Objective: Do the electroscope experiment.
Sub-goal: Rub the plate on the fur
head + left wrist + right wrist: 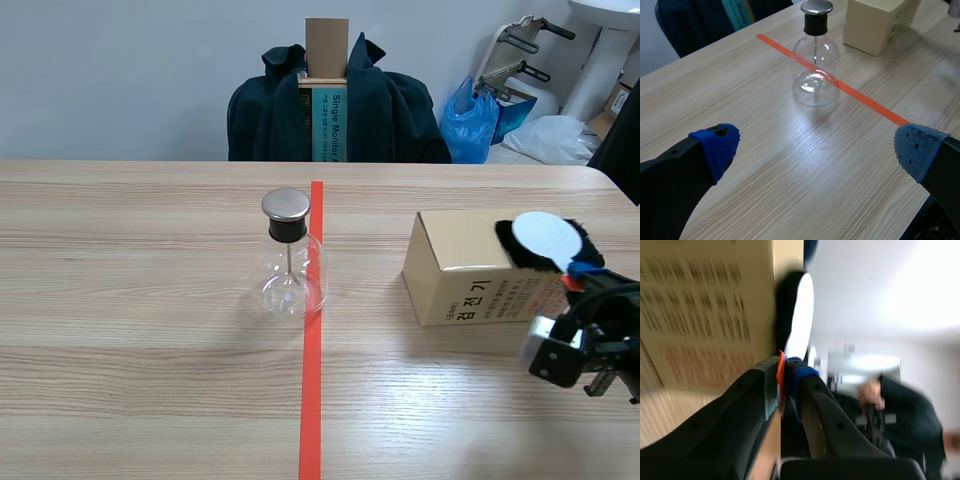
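My left gripper (815, 150) hung low over the table (120, 330) with its fingers spread wide apart and nothing between them, the blue pads (720, 145) pointing toward the electroscope (290, 255). The electroscope stood upright ahead of that hand. It was a clear round flask with a black neck and a flat metal cap, and a thin rod ran down inside it. Its base sat just left of the orange-red tape line (312, 400), with the glass overlapping the line. Beyond the far edge of the table, behind the flask, a dark jacket (400, 110) was draped over a chair.

To the right of the line, well apart from the flask, a cardboard box (450, 270) lay on the wood. A patch of black fur (520, 250) rested on the right end of its top, and a white disc (545, 236) lay flat on the fur. My right gripper (575, 275) sat low at the box's right end with its fingers pressed together on a thin white tab (781, 375) at the disc's near edge (I took it for the disc's handle, though the view was blurred). Farther back on the right stood a blue bag (470, 120).
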Controlling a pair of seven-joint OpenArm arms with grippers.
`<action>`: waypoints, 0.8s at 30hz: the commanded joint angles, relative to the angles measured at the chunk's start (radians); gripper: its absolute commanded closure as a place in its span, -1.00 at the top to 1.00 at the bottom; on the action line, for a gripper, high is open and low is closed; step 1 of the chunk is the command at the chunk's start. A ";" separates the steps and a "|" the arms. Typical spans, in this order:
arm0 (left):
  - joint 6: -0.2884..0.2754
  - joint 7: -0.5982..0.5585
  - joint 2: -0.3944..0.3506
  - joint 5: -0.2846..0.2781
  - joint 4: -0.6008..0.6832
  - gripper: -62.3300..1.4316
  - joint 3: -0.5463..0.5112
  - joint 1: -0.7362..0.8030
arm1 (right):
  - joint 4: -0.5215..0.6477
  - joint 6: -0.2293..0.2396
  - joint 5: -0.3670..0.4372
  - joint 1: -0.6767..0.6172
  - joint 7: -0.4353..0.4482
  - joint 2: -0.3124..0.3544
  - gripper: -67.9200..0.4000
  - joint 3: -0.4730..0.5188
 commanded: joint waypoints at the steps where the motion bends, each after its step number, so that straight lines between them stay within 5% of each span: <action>1: -0.004 -0.018 0.002 -0.015 0.008 1.00 -0.004 -0.002 | 0.018 -0.003 0.005 0.004 -0.028 -0.006 -0.96 -0.012; 5: -0.004 -0.018 0.002 -0.016 0.008 1.00 -0.004 -0.002 | 0.018 -0.002 0.006 -0.002 -0.171 -0.005 -0.96 -0.005; 16: -0.004 -0.018 0.002 -0.016 0.008 1.00 -0.004 -0.002 | 0.018 -0.003 0.006 -0.005 -0.096 -0.002 -0.96 -0.005; 24: -0.004 -0.018 0.002 -0.016 0.008 1.00 -0.004 -0.002 | 0.055 -0.092 0.068 -0.005 -0.060 0.048 -0.96 0.013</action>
